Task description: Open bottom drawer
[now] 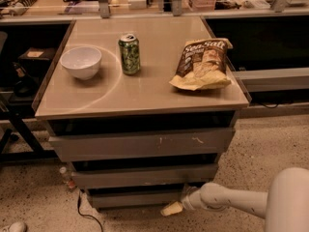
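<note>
The bottom drawer (133, 198) is the narrowest plain grey front, lowest of three under the tan table top, and its front sits slightly forward. Above it are the mid-width front (145, 176) and the widest front (145, 145) with pale scratch marks. My gripper (172, 208) is at floor level by the bottom drawer's right end, its pale tip pointing left at the lower right corner. The white arm (231, 201) reaches in from the lower right.
On the table top (145, 93) stand a white bowl (81, 62), a green can (129, 53) and a bag of chips (203, 64). A black cable (82, 211) and a small bottle (65, 175) lie on the speckled floor at the left. Shelving flanks the unit.
</note>
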`<state>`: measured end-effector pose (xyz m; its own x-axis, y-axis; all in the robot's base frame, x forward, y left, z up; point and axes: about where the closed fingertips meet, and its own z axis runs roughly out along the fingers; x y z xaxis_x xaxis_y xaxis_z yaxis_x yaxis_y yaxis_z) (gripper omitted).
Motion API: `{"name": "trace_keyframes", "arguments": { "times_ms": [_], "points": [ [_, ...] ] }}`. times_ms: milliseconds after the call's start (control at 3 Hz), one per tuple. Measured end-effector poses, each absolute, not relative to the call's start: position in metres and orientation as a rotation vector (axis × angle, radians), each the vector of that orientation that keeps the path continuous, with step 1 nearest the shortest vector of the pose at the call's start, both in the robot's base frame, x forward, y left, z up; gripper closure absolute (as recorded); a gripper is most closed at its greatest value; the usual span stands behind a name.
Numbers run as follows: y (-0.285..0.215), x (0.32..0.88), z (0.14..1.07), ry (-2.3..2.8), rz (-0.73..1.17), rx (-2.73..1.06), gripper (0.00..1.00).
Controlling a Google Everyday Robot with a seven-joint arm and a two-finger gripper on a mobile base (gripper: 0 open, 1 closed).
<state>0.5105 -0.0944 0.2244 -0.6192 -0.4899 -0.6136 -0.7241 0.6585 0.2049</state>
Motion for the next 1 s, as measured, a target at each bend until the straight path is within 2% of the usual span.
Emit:
{"name": "trace_keyframes", "arguments": {
  "times_ms": [1000],
  "points": [
    [-0.082, 0.519, 0.201, 2.366, 0.659, -0.968, 0.00]
  ]
}}
